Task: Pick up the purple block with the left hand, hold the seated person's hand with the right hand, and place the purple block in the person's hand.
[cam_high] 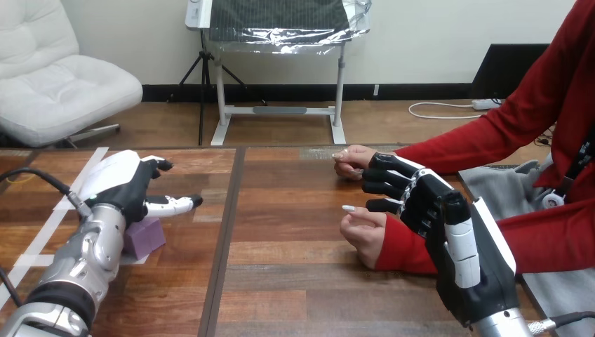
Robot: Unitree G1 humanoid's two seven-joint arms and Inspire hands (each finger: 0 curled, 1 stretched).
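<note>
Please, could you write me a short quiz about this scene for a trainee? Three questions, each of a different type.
1. Multiple choice: where is the purple block?
A. On the table, by the robot's left hand
B. In the person's hand
C. Under the robot's right hand
2. True or false: the purple block has already been given to the person.
3. Fill in: the robot's right hand is close to the person's nearer hand, at the view's ____ side.

Key: 1 A; 2 false; 3 right.
</note>
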